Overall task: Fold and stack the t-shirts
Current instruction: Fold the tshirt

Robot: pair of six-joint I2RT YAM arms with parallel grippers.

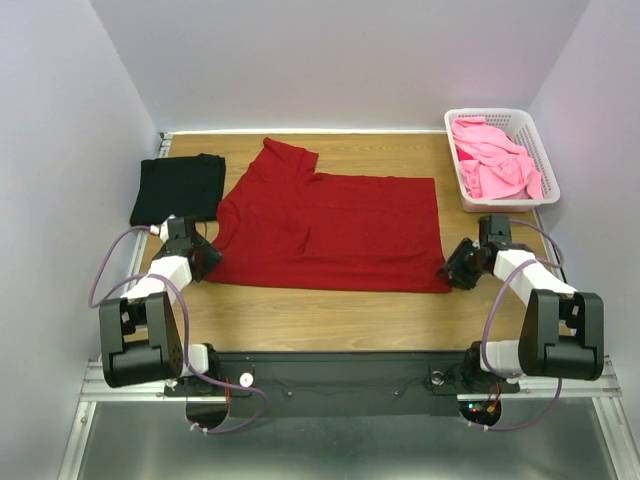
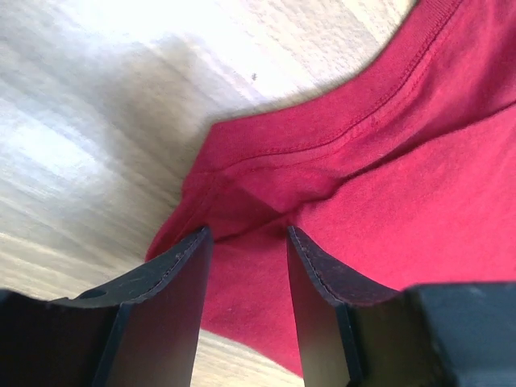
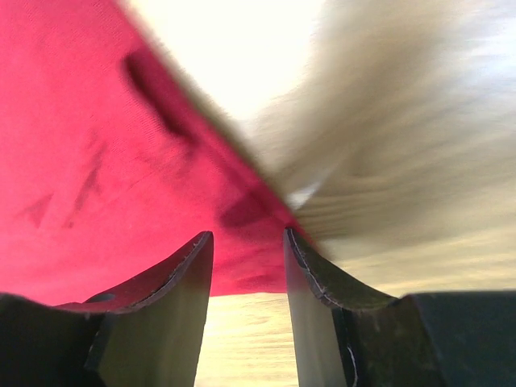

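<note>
the dark red t-shirt (image 1: pixel 330 230) lies spread flat in the middle of the desk (image 1: pixel 330 320), turned sideways, with its neck to the left and its bottom hem to the right. the folded black t-shirt (image 1: pixel 178 188) sits at the far left, just beside it, and the pink t-shirts (image 1: pixel 490 160) are heaped in the white basket (image 1: pixel 538 150) at the far right. the left claw (image 1: pixel 205 258) is low at the near left corner of the red shirt. its fingers are partly open, red cloth with a stitched hem shows in the gap, and it grips nothing yet. the right claw (image 1: pixel 458 266) is at the near right corner, also partly open, with the corner of the hem between its fingers and not pinched. the right wrist view is blurred, so i cannot tell if the fingers touch the cloth. i judge the step in hand is to take the near edge at both corners and fold it toward the far edge. to do it well, each claw should go down until the lower finger slides under both layers, then close fully on the cloth, not on the desk. both arms should lift together and only a little, keep the edge taut between them, carry it far in one line, and lay it down parallel to the far edge, so no wrinkle forms.
</note>
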